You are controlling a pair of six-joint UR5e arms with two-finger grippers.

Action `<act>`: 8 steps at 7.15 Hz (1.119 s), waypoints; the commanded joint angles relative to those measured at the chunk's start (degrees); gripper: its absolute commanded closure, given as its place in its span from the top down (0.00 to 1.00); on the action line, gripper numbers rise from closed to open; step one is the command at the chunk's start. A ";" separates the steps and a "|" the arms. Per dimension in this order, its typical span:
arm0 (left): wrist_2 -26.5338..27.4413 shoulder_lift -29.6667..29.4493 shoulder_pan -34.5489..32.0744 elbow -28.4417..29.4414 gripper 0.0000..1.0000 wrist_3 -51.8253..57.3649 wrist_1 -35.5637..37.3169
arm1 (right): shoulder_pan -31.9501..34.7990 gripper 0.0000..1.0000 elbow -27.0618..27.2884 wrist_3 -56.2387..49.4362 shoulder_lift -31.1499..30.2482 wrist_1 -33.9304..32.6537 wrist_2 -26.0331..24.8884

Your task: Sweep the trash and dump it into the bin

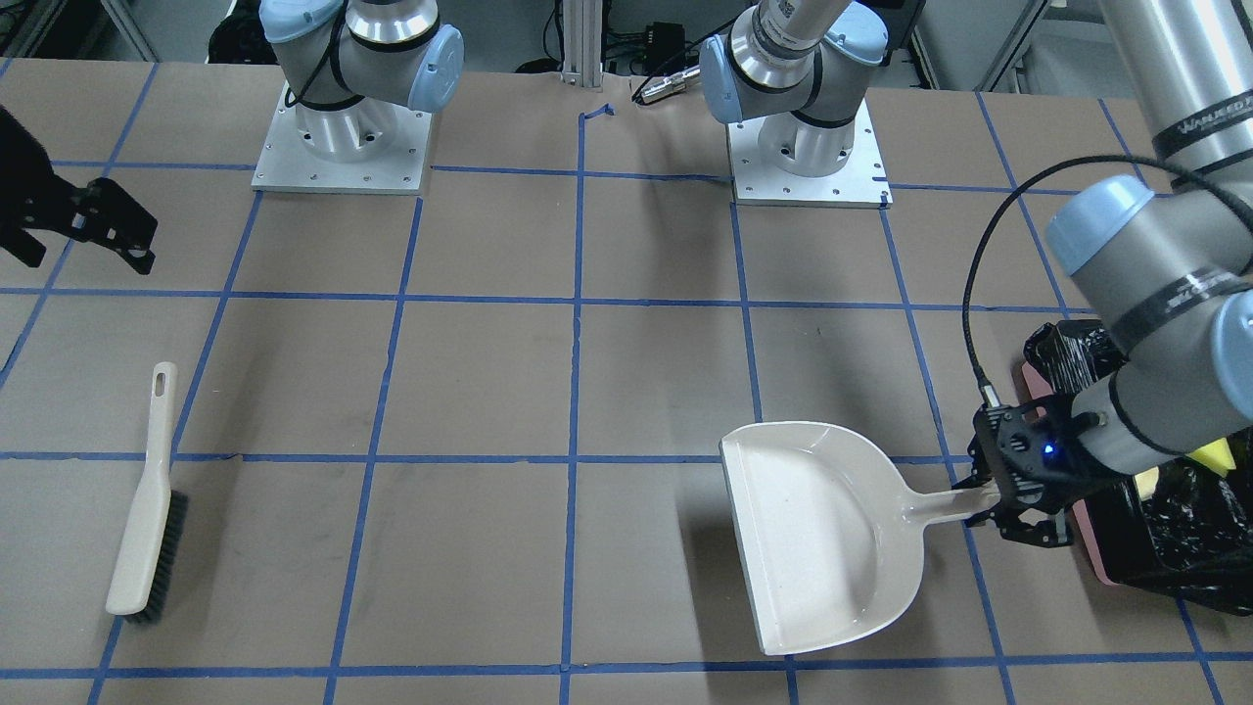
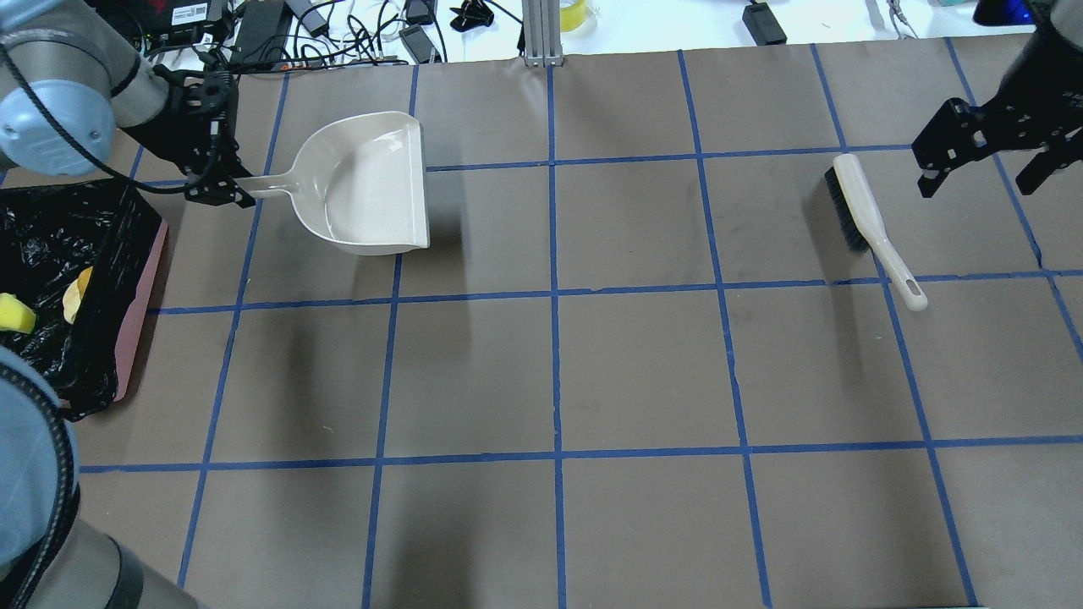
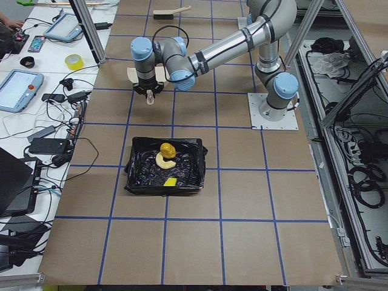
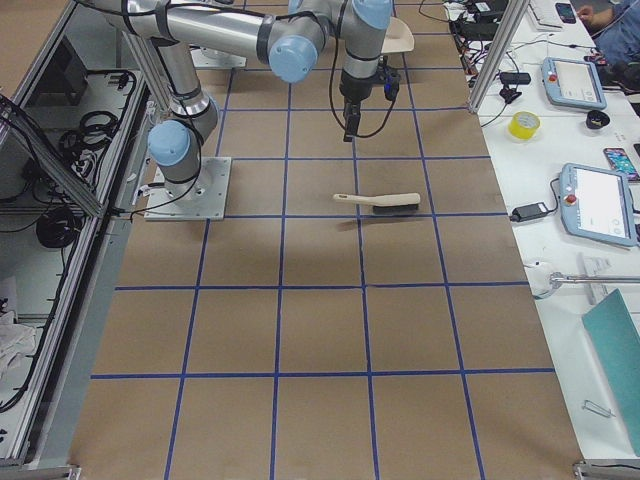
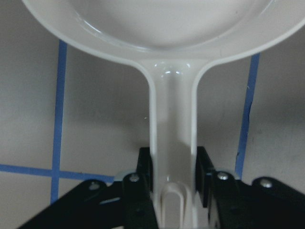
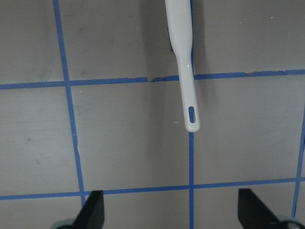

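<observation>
My left gripper is shut on the handle of the cream-white dustpan. In the left wrist view its fingers clamp both sides of the handle. The pan is empty and held level, low over the table. The pink bin with its black bag stands just beside that gripper. In it lie the sponge wedge, the croissant and the bread roll. My right gripper is open and empty, hovering beside the brush.
The brush lies flat on the brown paper with its handle pointing towards the robot. Blue tape lines grid the table. The arm bases stand at the robot's edge. Cables and gear lie beyond the far edge.
</observation>
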 commanded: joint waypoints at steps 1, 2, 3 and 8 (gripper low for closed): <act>2.96 -2.50 -1.18 0.08 0.00 0.25 2.58 | 10.44 1.00 -0.29 12.52 -2.58 0.86 -0.16; 7.07 -3.12 -3.71 0.08 0.00 1.38 5.11 | 15.63 1.00 -0.72 17.46 -3.63 0.69 -0.16; 8.25 -4.08 -4.87 -0.09 0.00 2.18 5.75 | 18.46 1.00 -0.29 18.29 -3.99 -0.53 0.27; 8.26 -5.23 -4.88 -0.53 0.70 3.95 7.69 | 18.67 1.00 -0.82 17.60 -4.60 -4.23 0.45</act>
